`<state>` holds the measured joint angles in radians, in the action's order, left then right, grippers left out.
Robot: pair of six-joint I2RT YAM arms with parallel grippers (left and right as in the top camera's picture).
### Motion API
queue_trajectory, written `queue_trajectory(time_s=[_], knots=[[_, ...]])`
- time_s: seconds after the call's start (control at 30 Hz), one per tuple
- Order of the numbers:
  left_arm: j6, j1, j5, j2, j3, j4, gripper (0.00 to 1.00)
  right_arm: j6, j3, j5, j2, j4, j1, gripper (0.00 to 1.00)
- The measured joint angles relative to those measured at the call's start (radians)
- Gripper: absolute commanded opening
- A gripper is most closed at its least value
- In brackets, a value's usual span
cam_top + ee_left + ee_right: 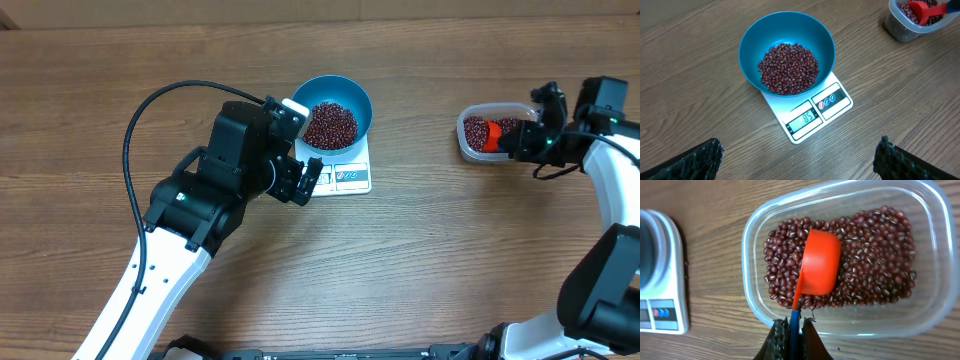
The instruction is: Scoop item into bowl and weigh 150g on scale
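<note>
Right gripper, pressed together on the handle of the orange scoop, holds its cup among the beans in the clear tub, apparently to load a portion. Left gripper, spread wide and holding nothing, hangs over the table before the scale, leaving the display readable. The blue bowl, part-filled with beans, sits on the scale. Nothing stands between tub and bowl.

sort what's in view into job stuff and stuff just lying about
Job: beans, blue bowl, scale, clear tub, orange scoop, right gripper holding the scoop.
Just there: black cable, wooden table.
</note>
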<state>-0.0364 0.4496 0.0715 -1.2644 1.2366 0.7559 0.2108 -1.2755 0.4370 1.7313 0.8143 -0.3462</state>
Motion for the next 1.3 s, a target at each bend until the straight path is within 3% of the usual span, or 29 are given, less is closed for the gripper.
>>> queue_trajectory(time_s=[0.33,0.87,1.3], knots=[[0.0,0.0,0.0,0.0,0.0,0.0,1.0,-0.062,0.0,0.135,0.042,0.001,-0.04,0.04],[0.0,0.0,0.0,0.0,0.0,0.0,1.0,-0.159,0.0,0.184,0.061,0.013,-0.151,0.04],[0.0,0.0,0.0,0.0,0.0,0.0,1.0,-0.182,0.0,0.26,0.062,0.014,-0.161,0.04]])
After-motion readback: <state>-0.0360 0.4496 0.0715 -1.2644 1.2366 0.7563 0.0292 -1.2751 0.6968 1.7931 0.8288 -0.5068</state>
